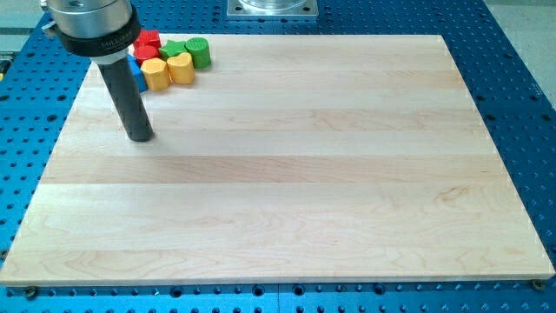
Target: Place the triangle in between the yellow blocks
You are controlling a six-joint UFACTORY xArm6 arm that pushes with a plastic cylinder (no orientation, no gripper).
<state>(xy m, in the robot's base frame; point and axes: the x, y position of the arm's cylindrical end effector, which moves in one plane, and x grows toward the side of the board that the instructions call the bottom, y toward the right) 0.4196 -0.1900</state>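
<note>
Currently your tip is resting just below the yellow blocks, touching nothing, with the blue triangle crowding them.

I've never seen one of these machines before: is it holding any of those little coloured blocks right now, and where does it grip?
Nothing is held. My tip rests on the bare wooden board, apart from the block cluster toward the view's top.

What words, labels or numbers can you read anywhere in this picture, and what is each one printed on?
There is only one piece of text: a line of small white lettering on the black collar above the rod, too small and blurred to read.
I see no writing on the blocks, the wooden board or the blue perforated table.
</note>
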